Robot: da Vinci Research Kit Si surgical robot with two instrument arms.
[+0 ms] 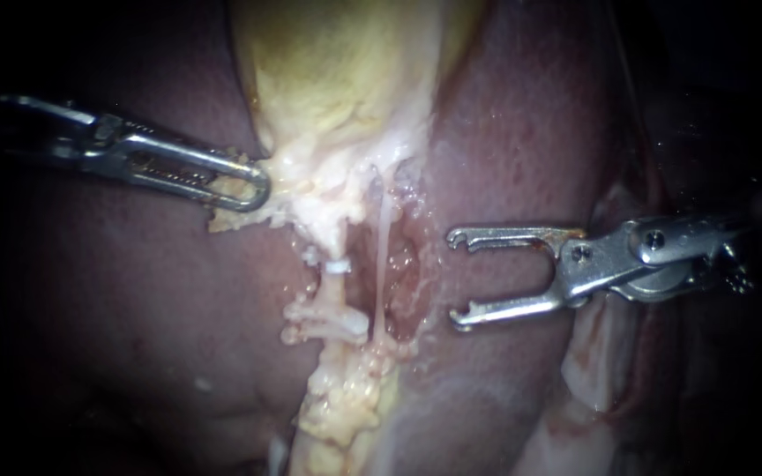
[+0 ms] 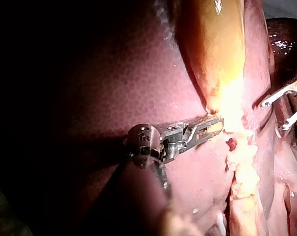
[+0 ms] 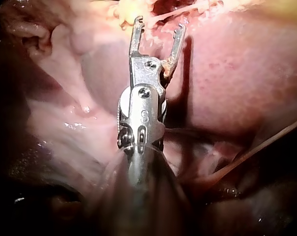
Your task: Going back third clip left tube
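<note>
Since the right instrument (image 1: 453, 278) stands nearest with nothing between its jaws, and a white clip (image 1: 338, 265) already sits across the left tube (image 1: 339, 236), I judge the clipping done and only the withdrawal left. Those jaws gape wide, a forked pair with hooked tips, touching no tissue. They lie well to the right of the clip, over the liver (image 1: 504, 150), with the tips pointing toward it. Whether three clips are on the tube I cannot tell: one shows plainly, and the pale bits just up-left of it and below it may be clips or fat. Just right of the clip runs the thin right tube (image 1: 384, 238), bare. Farther off, up and left of the clip, the left instrument (image 1: 253, 187) has its jaws closed on pale tissue (image 1: 288, 181) under the gallbladder (image 1: 337, 79), seemingly holding it taut, away from the clip.
</note>
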